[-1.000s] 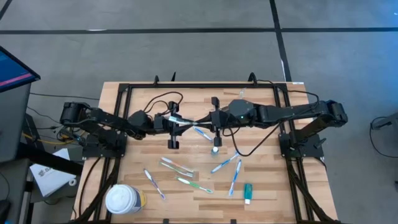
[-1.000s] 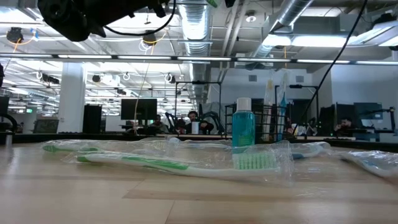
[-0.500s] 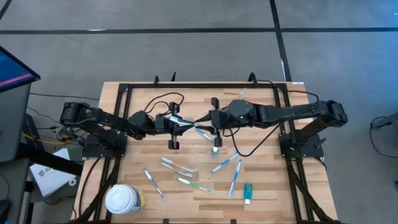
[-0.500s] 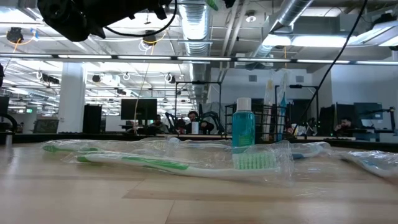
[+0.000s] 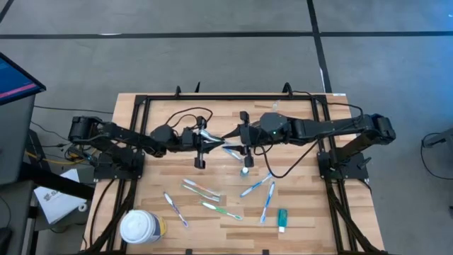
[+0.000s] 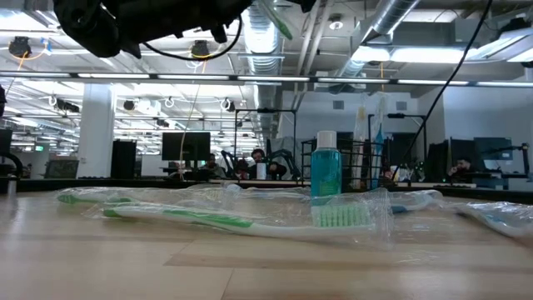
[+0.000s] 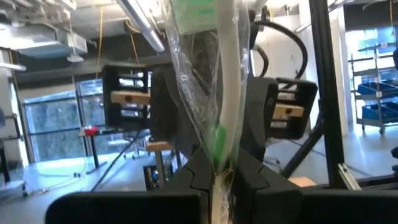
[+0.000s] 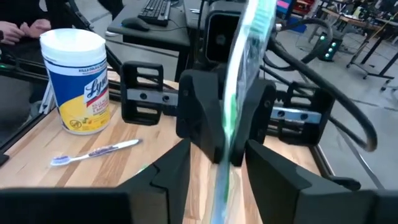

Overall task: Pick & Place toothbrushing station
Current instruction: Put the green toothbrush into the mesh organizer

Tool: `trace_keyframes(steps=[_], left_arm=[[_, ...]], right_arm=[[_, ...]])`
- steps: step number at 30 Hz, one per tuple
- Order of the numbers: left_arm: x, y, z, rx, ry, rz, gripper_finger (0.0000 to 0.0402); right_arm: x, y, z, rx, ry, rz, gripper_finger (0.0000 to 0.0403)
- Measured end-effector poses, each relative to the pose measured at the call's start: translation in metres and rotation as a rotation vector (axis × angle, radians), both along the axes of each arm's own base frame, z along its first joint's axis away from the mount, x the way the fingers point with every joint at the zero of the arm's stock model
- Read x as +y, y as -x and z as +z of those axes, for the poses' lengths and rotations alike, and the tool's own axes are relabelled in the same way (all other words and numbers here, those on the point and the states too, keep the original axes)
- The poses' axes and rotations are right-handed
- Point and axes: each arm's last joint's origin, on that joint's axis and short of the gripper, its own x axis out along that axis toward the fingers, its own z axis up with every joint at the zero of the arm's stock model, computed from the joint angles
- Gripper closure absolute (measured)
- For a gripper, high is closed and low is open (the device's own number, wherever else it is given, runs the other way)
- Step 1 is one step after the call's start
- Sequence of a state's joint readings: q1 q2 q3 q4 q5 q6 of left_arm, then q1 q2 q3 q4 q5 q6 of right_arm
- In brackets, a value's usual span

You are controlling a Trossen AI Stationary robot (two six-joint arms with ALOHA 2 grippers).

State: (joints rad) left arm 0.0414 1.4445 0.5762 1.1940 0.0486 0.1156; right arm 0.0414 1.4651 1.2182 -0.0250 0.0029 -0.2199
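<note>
Tub (image 5: 142,227): white-lidded, at the table's (image 5: 304,212) near left corner.
Left gripper (image 5: 207,141): raised over mid-table, clamped on a wrapped green toothbrush (image 7: 219,74).
Loose toothbrushes: pink, green and blue ones (image 5: 267,202) lie apart on the wood.
Right gripper (image 5: 233,139): facing the left one, fingers (image 8: 273,171) parted around the same wrapped brush, not pinching it.
Caddy (image 6: 360,165): black wire, far side in the low view.
Teal tube (image 5: 282,219): near right edge.
</note>
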Motion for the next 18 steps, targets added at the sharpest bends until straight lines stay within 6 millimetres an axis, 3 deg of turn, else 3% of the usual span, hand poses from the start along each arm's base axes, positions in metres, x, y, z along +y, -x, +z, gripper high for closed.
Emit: trace_keyframes(steps=[18], left_arm=[[0.0009,-0.0026,-0.0093,0.098,0.059,0.034,0.0393]], right_arm=[[-0.0055,0.0004,0.0027,-0.017,-0.013,-0.015,0.0265]])
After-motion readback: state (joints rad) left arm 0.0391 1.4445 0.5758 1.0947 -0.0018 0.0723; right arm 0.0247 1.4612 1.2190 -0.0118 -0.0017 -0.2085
